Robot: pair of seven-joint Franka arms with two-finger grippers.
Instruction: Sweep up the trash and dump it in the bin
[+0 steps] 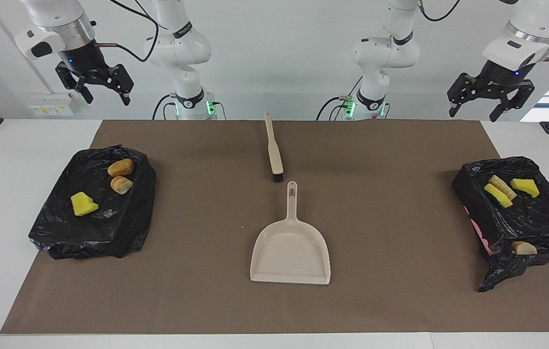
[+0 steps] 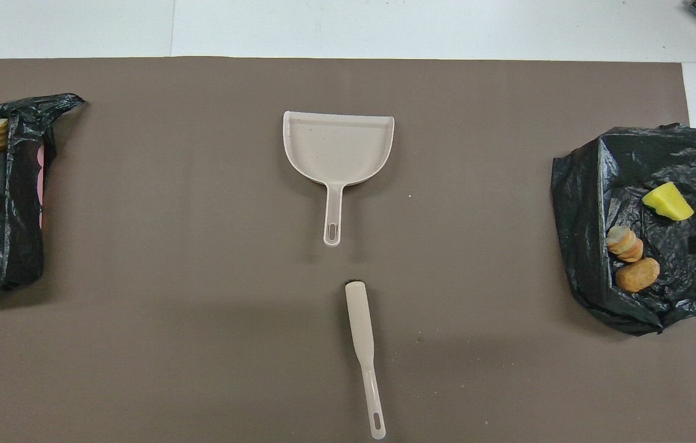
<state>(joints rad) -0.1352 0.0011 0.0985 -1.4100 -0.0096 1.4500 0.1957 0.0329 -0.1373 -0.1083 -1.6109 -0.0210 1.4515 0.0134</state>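
1. The left gripper [image 1: 491,99] is hanging open and empty, high over the table's left-arm end.
2. The right gripper [image 1: 98,86] is hanging open and empty, high over the right-arm end.
3. The trash, yellow-green sponge pieces and tan bread-like lumps, is lying in two crumpled black bag-lined bins: three scraps [image 1: 109,184] at the right-arm edge of the brown mat [image 1: 182,291], four scraps [image 1: 507,191] at the left-arm edge.
4. The beige plastic dustpan [image 1: 290,252] and the beige black-bristled brush [image 1: 273,150] are lying mid-mat.

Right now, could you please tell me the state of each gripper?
Left gripper: open, holding nothing, raised above the bag-lined bin at its end.
Right gripper: open, holding nothing, raised above the bag-lined bin at its end.
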